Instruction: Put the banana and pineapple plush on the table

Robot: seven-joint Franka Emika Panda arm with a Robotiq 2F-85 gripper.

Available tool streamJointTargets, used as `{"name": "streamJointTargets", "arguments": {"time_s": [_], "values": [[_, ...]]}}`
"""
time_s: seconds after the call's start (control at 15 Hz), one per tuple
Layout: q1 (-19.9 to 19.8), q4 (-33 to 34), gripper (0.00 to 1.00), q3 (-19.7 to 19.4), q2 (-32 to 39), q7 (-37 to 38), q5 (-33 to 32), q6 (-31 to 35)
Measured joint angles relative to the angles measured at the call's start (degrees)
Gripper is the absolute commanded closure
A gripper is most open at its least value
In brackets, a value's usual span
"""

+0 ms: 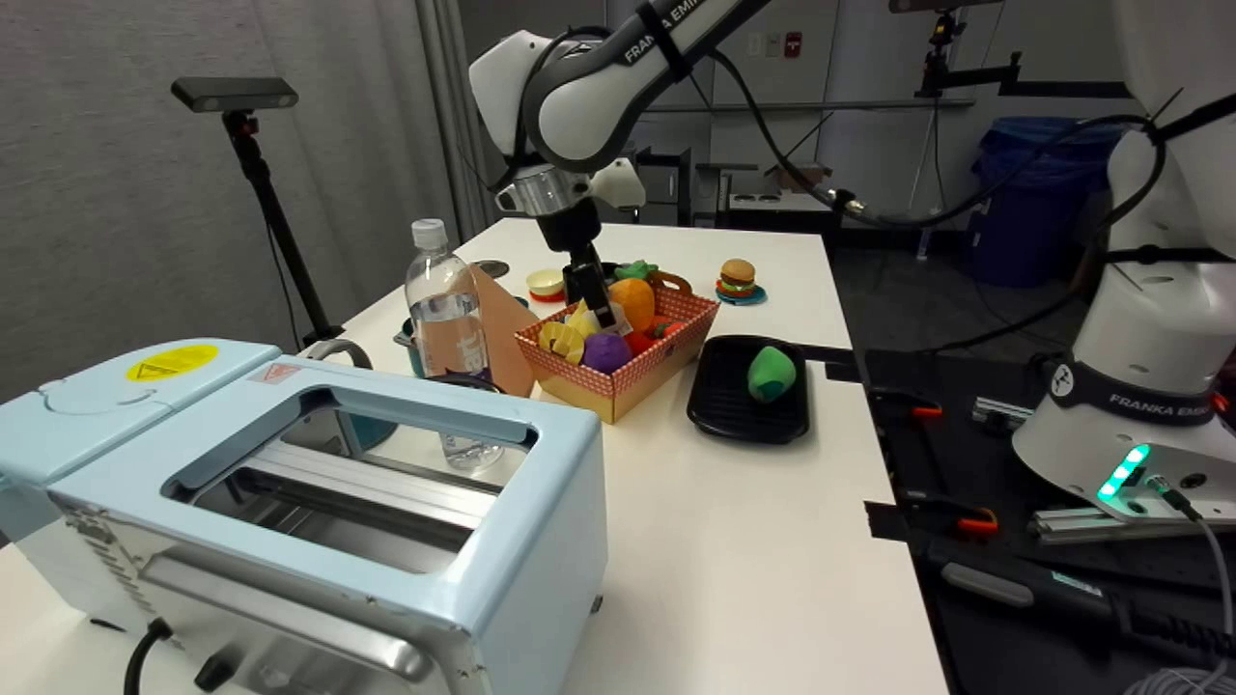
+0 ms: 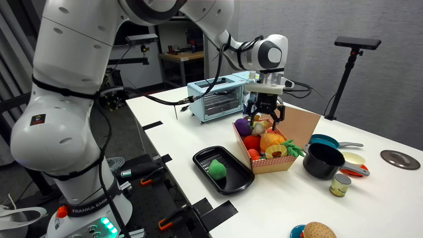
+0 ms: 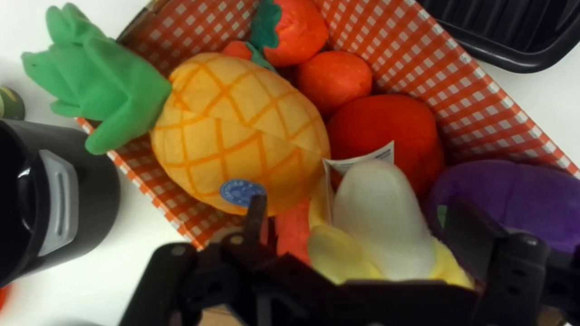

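Note:
The banana is a plush with a white peeled tip and yellow peel, lying in the red-checked basket (image 2: 271,166). It shows in the wrist view (image 3: 380,222) and in an exterior view (image 2: 258,128). The pineapple plush, orange-yellow with green leaves, lies beside it in the wrist view (image 3: 240,131) and in both exterior views (image 1: 632,301) (image 2: 270,140); its leaves hang over the basket rim. My gripper (image 2: 263,126) is open, pointing down into the basket, its fingers on either side of the banana (image 3: 362,203). The white table (image 1: 734,541) carries the basket.
Red plush fruits (image 3: 385,131) and a purple plush (image 3: 507,199) crowd the basket. A black tray (image 2: 236,190) with a green plush (image 2: 217,169) stands beside it. A black pot (image 2: 317,165), can (image 2: 339,185), bottle (image 1: 449,333), toaster oven (image 1: 541,454) and toy burger (image 1: 738,275) are around.

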Motion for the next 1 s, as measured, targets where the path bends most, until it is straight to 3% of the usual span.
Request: {"name": "streamJointTargets", "arguments": {"time_s": [0.07,0.2,0.73,0.87,1.0], "values": [[0.00,0.17,0.26,0.00,0.28,-0.13,-0.01,0.00],[0.00,0.54,0.32,0.00,0.84,-0.33,-0.01,0.00],[-0.03,0.86,0.93,-0.04,1.70,-1.92,-0.06,0.00],[-0.03,0.86,0.99,-0.04,1.77,-2.18,-0.06,0.00],[-0.03,0.88,0.98,-0.05,1.77,-2.21,-0.06,0.00]]}}
